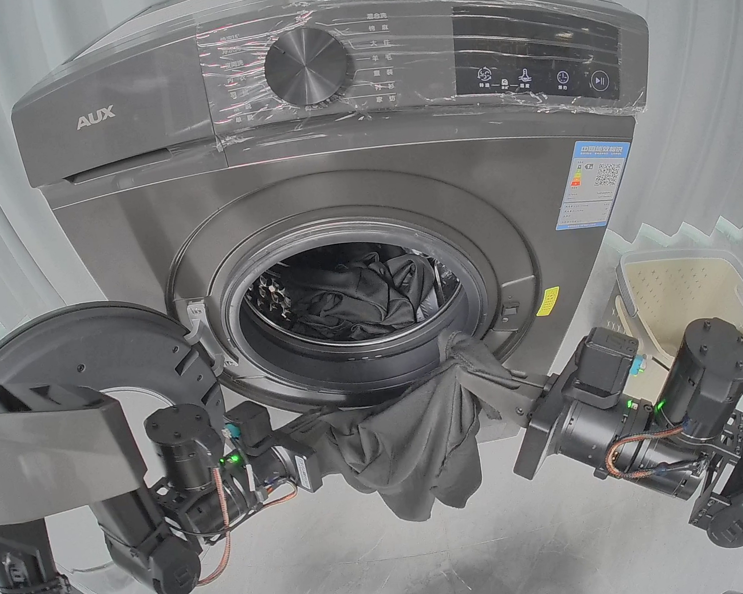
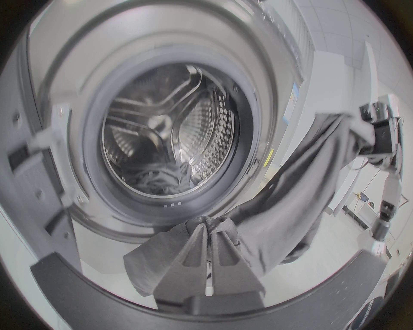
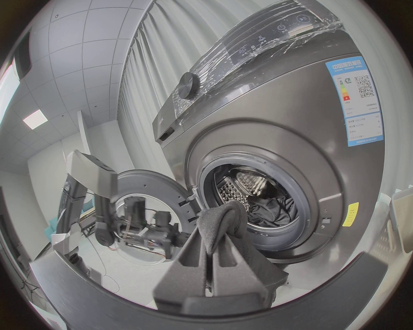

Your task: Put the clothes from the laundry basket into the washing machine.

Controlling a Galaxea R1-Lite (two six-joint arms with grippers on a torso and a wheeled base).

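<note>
Overhead, garment (image 1: 417, 449) sagging, laundry basket (image 1: 693, 294) beside washer (image 1: 139, 224)

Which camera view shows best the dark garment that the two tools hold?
The head view: the garment hangs whole between the left tool and the right tool, before the washing machine. The left wrist view shows its stretch toward the right tool; the right wrist view shows a pinched bunch.

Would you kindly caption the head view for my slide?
Left gripper and right gripper hold a dark garment before the open washing machine.
</note>
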